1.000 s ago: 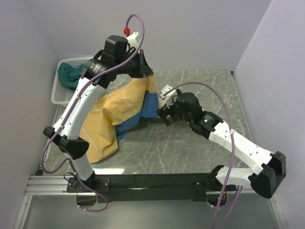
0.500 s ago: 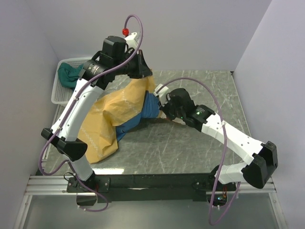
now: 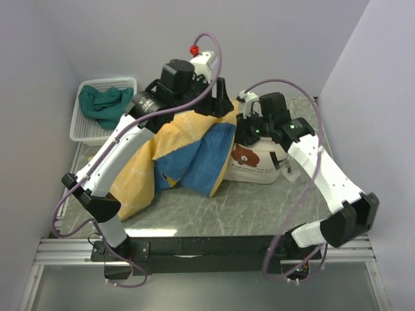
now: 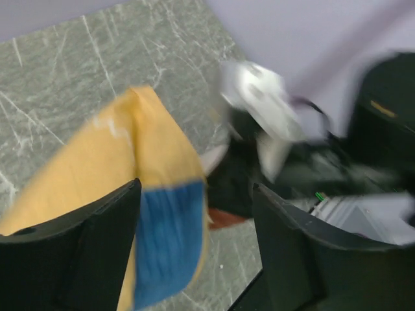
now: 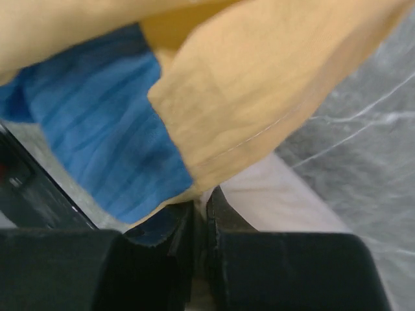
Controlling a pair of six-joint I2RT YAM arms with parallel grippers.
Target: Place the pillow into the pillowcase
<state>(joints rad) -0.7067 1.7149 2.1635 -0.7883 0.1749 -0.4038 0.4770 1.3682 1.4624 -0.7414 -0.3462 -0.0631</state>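
The pillowcase (image 3: 188,152), mustard-yellow inside and blue striped outside, lies draped across the middle of the table. A white pillow with a brown cartoon print (image 3: 255,163) shows at its right end. My right gripper (image 3: 248,131) is above that end, shut on the pillowcase's yellow edge (image 5: 246,110); its jaws (image 5: 201,205) stand almost together with fabric in the gap and white cloth (image 5: 285,201) beside them. My left gripper (image 3: 219,103) hovers over the case's far edge, open (image 4: 196,194), with the blue and yellow fabric (image 4: 162,240) hanging loose below. The pillow is partly visible.
A white basket (image 3: 87,133) holding a green cloth (image 3: 104,103) stands at the back left by the wall. Grey marble tabletop (image 3: 259,207) shows in front of the case. Walls close in on the left, back and right.
My right gripper shut on the pillowcase edge and drew it up and to the right, baring the white printed pillow. My left gripper opened, let the fabric go and shifted right.
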